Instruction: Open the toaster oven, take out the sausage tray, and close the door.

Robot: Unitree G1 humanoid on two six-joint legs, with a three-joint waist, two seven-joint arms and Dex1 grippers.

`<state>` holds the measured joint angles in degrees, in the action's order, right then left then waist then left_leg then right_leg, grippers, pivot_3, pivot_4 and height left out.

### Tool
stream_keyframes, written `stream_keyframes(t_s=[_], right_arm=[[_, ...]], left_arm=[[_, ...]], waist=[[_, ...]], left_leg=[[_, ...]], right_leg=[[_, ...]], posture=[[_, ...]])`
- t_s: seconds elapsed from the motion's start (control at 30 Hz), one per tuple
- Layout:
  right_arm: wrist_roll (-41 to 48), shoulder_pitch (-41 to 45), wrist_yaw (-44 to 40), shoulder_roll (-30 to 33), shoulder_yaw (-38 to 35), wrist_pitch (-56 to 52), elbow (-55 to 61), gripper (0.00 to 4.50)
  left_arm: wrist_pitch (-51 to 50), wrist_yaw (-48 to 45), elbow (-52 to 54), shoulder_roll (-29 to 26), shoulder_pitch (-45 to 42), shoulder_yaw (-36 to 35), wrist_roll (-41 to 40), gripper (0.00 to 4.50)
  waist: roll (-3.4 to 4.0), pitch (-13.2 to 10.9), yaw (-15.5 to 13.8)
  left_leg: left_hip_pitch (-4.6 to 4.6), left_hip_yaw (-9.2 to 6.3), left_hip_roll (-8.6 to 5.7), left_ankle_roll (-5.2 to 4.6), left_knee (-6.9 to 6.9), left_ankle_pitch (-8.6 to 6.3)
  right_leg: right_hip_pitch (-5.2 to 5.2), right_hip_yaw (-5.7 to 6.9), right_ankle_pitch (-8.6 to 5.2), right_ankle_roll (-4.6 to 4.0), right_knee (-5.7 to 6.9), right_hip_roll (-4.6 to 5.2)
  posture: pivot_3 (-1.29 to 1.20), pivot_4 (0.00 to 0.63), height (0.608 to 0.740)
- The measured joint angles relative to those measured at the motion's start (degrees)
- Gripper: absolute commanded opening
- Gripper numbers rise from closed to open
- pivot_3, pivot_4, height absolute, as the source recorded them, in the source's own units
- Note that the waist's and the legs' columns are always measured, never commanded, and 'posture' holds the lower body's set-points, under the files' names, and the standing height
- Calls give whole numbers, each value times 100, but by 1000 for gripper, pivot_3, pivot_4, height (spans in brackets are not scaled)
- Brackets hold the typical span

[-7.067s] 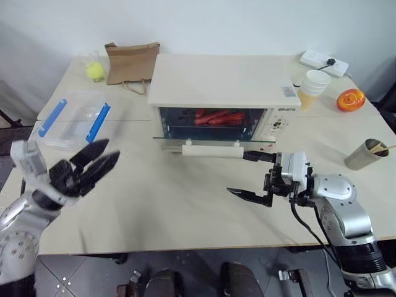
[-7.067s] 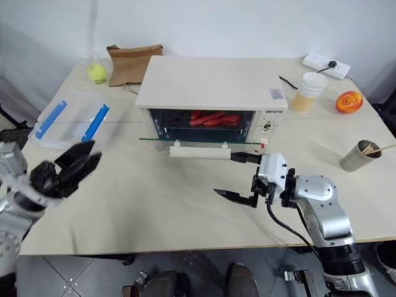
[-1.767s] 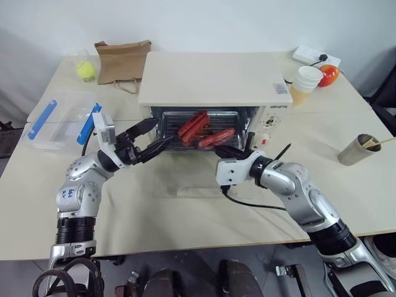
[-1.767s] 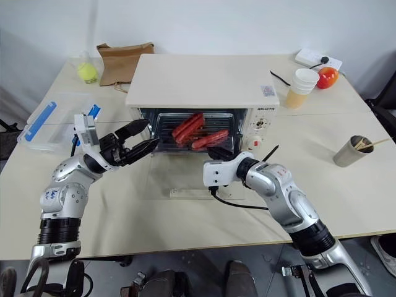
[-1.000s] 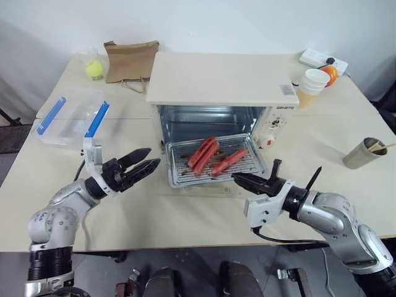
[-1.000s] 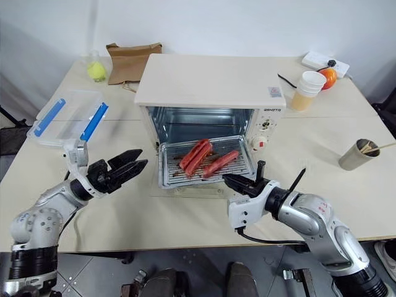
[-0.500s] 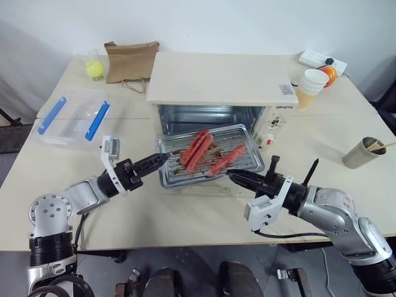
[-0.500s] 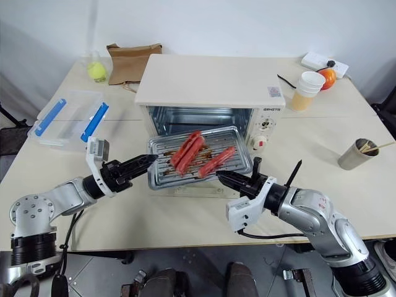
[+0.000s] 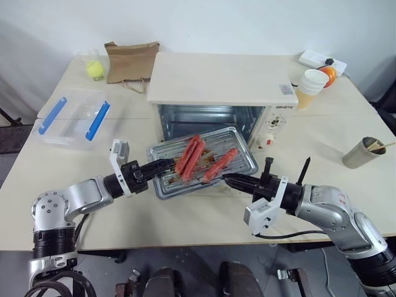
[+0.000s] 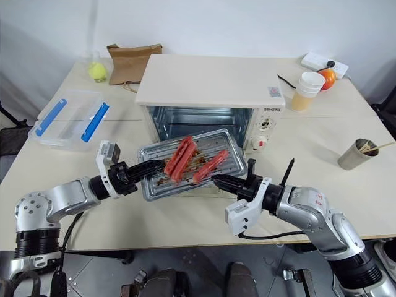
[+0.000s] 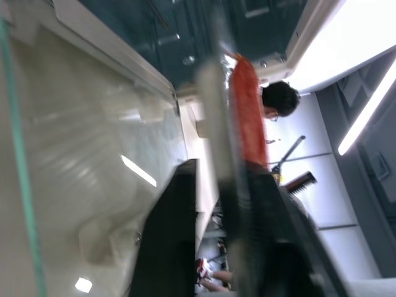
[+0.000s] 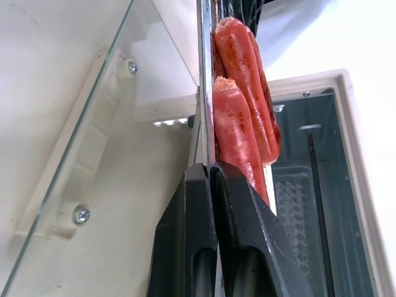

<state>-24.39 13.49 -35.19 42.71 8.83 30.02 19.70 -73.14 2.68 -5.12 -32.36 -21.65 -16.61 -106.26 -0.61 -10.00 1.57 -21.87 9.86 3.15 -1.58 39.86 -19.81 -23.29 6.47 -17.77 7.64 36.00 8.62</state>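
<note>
The toaster oven (image 9: 218,81) stands at the table's middle back with its cavity showing. Its glass door (image 12: 68,93) lies flat, opened down in front of it. The shiny ridged sausage tray (image 9: 235,148) hangs tilted in the air in front of the oven, above the door. Three red sausages (image 9: 190,157) lie on it. My left gripper (image 9: 161,167) is shut on the tray's left edge. My right gripper (image 9: 230,180) is shut on its near right edge, and in the right wrist view its fingers (image 12: 195,247) pinch the thin rim beside the sausages (image 12: 238,117).
A clear plastic box with blue clips (image 9: 73,117) sits at the left. A brown paper bag (image 9: 130,59) and a yellow ball (image 9: 94,69) are behind it. Stacked paper cups (image 9: 311,86), a power strip (image 9: 322,60) and a grey cup with sticks (image 9: 366,153) stand at the right.
My right gripper drew the tray out of the oven. The left gripper, open a second ago, came in and shut on its left edge. The tray now hangs lifted, shifted left.
</note>
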Motion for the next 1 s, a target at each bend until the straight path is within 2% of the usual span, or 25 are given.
stream_keyframes(t_s=[0.13,0.27,0.47,0.67,0.83,1.0], right_arm=[[298,12,-220,-12,26,-94,0,0],[769,12,-357,-78,-11,-339,2,1104],[1389,26,-470,35,-146,-251,-15,3193],[2459,-326,-804,233,-567,-176,-346,3193],[3528,-655,-1294,367,-1150,-217,-1436,3193],[3953,-567,-1755,346,-1168,-289,-2060,3193]], left_arm=[[117,235,7,-97,225,128,-509,18],[193,391,33,166,441,-3,-570,0],[277,662,138,701,785,-508,-570,0],[185,347,372,705,1463,-1172,-567,0],[-51,-859,717,343,3127,-1919,-562,0],[92,-1691,1033,397,4257,-2420,-562,0]], waist=[[0,0,-1],[0,0,-7],[0,0,-6],[-2,1,-3],[-4,0,45],[-4,-3,-5]], left_leg=[[0,1,6,0,3,0],[0,0,-15,-1,7,0],[0,0,-15,-2,10,1],[1,0,-15,-3,9,1],[9,9,-13,-5,1,0],[50,5,17,0,14,-3]], right_leg=[[1,0,0,0,0,-2],[7,-2,0,0,-2,-2],[8,-2,0,-1,-3,-2],[10,-2,-1,-1,-4,-3],[10,-10,-4,-7,-10,-4],[51,-19,-16,-30,-17,0]], posture=[[0,150,740],[0,150,740],[0,150,740],[0,150,740],[0,150,740],[0,150,740]])
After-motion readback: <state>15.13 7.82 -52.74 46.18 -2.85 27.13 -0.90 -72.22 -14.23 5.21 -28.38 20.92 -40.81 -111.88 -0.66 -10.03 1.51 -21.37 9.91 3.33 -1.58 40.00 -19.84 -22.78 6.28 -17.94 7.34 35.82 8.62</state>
